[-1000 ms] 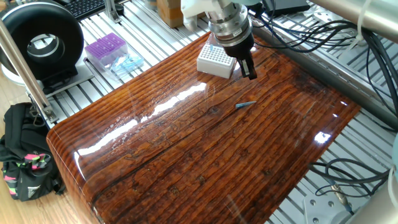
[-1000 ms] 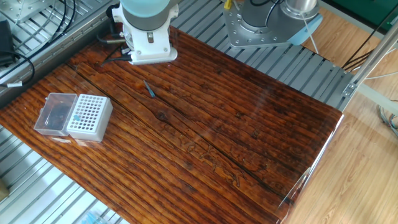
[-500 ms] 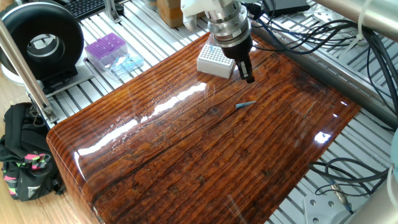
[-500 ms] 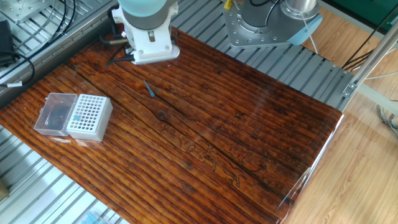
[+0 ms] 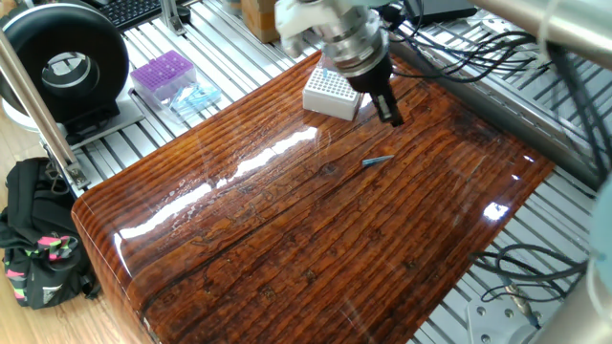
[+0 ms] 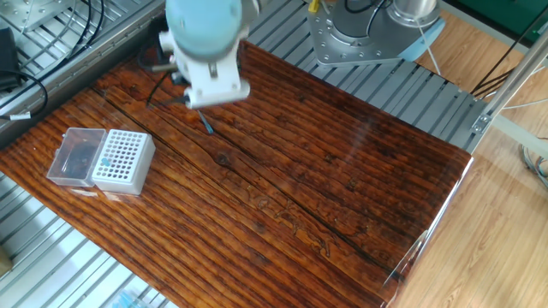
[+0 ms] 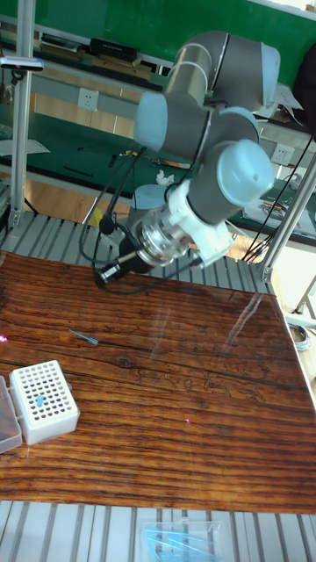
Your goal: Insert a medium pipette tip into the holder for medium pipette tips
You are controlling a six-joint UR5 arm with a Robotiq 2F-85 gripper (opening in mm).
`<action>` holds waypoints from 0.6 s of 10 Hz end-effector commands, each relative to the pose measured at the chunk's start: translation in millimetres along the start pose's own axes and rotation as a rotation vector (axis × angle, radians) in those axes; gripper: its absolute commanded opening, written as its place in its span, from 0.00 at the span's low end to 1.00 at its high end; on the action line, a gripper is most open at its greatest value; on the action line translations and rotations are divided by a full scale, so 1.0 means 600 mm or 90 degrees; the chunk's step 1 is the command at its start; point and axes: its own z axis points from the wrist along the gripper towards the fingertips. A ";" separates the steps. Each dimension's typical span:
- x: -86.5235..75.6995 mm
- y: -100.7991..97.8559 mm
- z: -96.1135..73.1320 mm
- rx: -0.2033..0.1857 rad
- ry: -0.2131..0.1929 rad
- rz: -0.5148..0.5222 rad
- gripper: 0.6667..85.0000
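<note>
Since the frame a second before, my gripper had shifted slightly sideways at about the same height, my arm blurring with the motion, while everything on the tabletop kept its place. From the tall fixed view my gripper pointed low over the wood, held above it and carrying nothing; its dark fingers looked close together, though I could not tell for sure whether they were pressed together or slightly parted.

The medium pipette tip lay flat on the tabletop, just below and ahead of my gripper, not touching it. In the other fixed view nearly the whole medium pipette tip showed just beneath my wrist housing. In the tall fixed view the tip lay a little beyond my fingertips.

The holder for medium pipette tips stood just behind my gripper in one fixed view, its hole grid facing up. In the other fixed view the holder sat well apart from me, its clear lid part lying open beside it.
</note>
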 end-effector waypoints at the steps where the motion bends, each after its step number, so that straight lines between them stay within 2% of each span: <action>1: -0.045 -0.023 -0.008 0.015 0.044 0.018 0.15; 2: -0.056 -0.013 -0.001 0.001 0.054 0.004 0.23; 3: -0.059 -0.025 0.008 0.020 0.076 0.014 0.26; 4: -0.060 -0.048 0.023 0.058 0.099 0.027 0.26; 5: -0.073 -0.042 0.048 0.058 0.097 0.035 0.26; 6: -0.089 -0.020 0.076 0.041 0.084 0.035 0.26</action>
